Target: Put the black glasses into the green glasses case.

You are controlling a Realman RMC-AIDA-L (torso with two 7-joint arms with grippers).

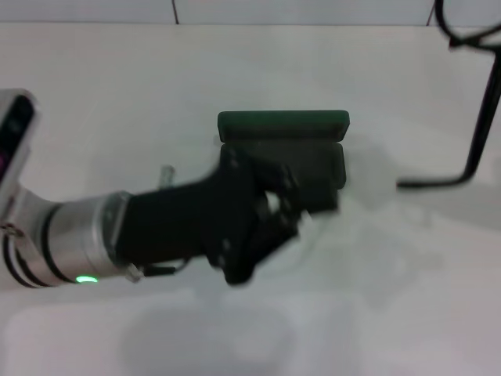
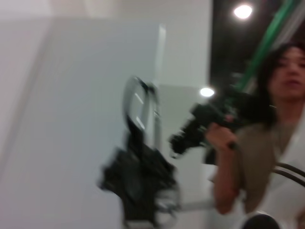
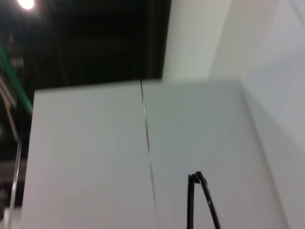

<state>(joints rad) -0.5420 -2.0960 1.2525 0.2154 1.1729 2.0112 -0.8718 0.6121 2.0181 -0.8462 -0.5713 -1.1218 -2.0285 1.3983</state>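
Observation:
The green glasses case (image 1: 283, 124) lies open mid-table with its lid standing up at the back and its dark base in front. My left gripper (image 1: 270, 213) reaches in from the left and hangs over the front of the base, hiding part of it. The black glasses (image 1: 477, 102) hang at the far right, lenses up and one temple arm pointing down and left. A tip of their frame shows in the right wrist view (image 3: 198, 200). In the left wrist view a blurred black gripper (image 2: 143, 186), my right one, holds a thin loop of the glasses (image 2: 137, 102).
The white table (image 1: 117, 102) ends at a white wall at the back. In the left wrist view a person (image 2: 276, 143) stands beyond the table holding a black camera (image 2: 200, 124).

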